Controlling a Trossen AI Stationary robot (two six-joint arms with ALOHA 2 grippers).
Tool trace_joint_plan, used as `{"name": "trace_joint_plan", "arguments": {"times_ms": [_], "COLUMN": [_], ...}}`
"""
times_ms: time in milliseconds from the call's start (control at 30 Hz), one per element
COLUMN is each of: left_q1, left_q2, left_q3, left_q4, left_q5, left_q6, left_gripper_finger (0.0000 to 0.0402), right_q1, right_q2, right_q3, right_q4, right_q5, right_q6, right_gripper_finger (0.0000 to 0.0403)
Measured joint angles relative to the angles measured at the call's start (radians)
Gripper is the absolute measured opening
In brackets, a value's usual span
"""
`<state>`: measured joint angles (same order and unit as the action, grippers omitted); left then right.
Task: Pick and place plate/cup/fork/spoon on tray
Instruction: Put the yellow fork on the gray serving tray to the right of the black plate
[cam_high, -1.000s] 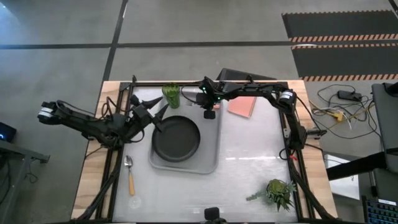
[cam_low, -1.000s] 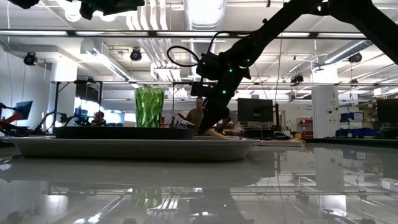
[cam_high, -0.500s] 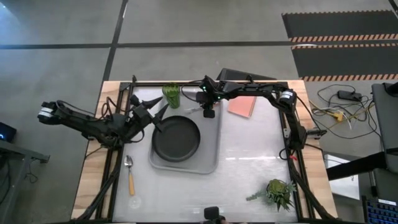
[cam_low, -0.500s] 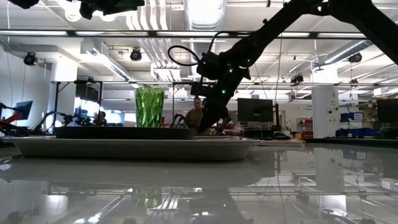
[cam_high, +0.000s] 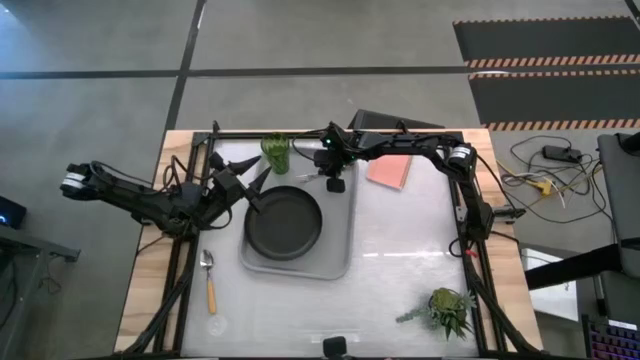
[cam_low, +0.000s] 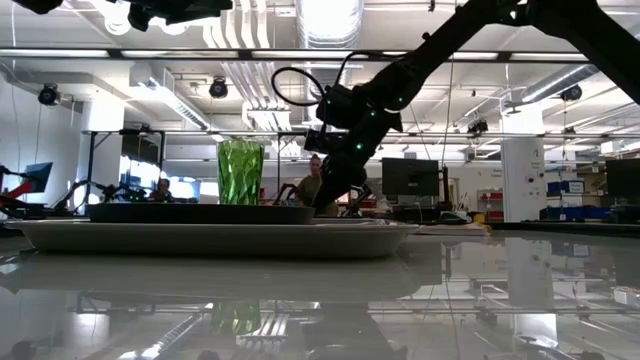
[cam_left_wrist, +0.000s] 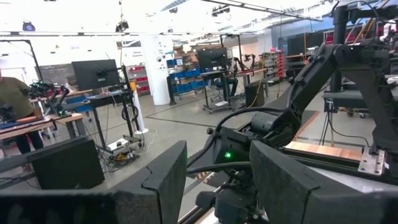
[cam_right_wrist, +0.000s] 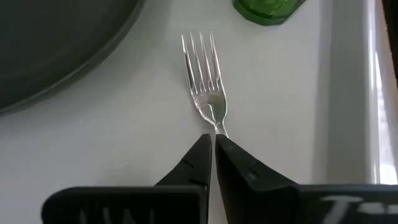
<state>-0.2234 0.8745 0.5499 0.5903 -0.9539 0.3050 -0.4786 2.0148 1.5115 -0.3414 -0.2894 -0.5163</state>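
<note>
The light-grey tray (cam_high: 335, 250) holds the black plate (cam_high: 283, 222) and, in its far left corner, the green cup (cam_high: 276, 152), which stands upright. My right gripper (cam_high: 331, 181) is shut and empty, just above the fork (cam_right_wrist: 203, 68), over the tray's far part. The tines point toward the cup and the plate's rim. The fork's handle is hidden behind the fingers. The spoon (cam_high: 209, 279) lies flat on the table left of the tray. My left gripper (cam_high: 258, 192) is open and empty, above the plate's left rim. The fork's thin neck is beneath my right gripper's two fingertips (cam_right_wrist: 233, 163). The fingers lie along the fork and come from the table's right side, slanting down. The tines show against the tray floor (cam_right_wrist: 93, 143). Whether they touch it cannot be told.
A salmon-pink pad (cam_high: 390, 170) lies right of the tray near the far edge. A small leafy plant (cam_high: 447, 308) stands at the near right. A dark frame runs along the table's edges. The table's middle right shows bare white.
My right gripper has barely moved. The fork's tines now show beside the plate's far rim, and its orange handle, earlier seen slanting in the low view, is hidden.
</note>
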Motion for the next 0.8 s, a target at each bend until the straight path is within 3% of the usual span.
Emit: {"name": "trace_joint_plan", "arguments": {"times_ms": [800], "left_q1": [0.000], "left_q2": [0.000], "left_q3": [0.000], "left_q4": [-0.001], "left_q5": [0.000], "left_q6": [0.000], "left_gripper_finger": [0.0160], "right_q1": [-0.015], "right_q2": [0.000], "right_q3": [-0.137], "right_q4": [0.262], "right_q5": [0.006], "right_q6": [0.082], "right_gripper_finger": [0.0008]}}
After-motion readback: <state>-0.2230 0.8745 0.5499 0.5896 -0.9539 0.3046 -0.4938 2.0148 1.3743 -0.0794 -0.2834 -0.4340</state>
